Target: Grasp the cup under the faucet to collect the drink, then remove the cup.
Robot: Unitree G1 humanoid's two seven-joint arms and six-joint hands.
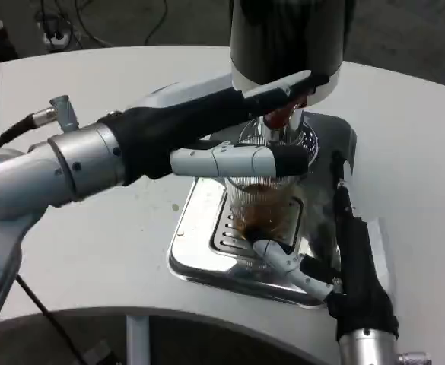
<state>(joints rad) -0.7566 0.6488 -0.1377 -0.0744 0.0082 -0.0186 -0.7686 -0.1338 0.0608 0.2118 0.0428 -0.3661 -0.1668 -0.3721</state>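
Observation:
A ribbed clear glass cup (259, 201) stands on the chrome drip tray (195, 251) under the faucet (274, 131), with brown drink in its lower part. My right hand (325, 266) reaches in from the lower right, and its white fingers (279, 255) are spread open beside the cup. My left hand (245, 129) comes in from the left at the faucet. One finger lies over the red-tipped lever (283, 114) and another (226, 161) runs below it, just above the cup's rim. The left hand hides most of the faucet.
The black cylindrical drink dispenser (287, 34) towers above the tray at the back. White table (108, 251) spreads to the left and the right, with its front edge near the bottom. Cables lie on the floor beyond the far edge.

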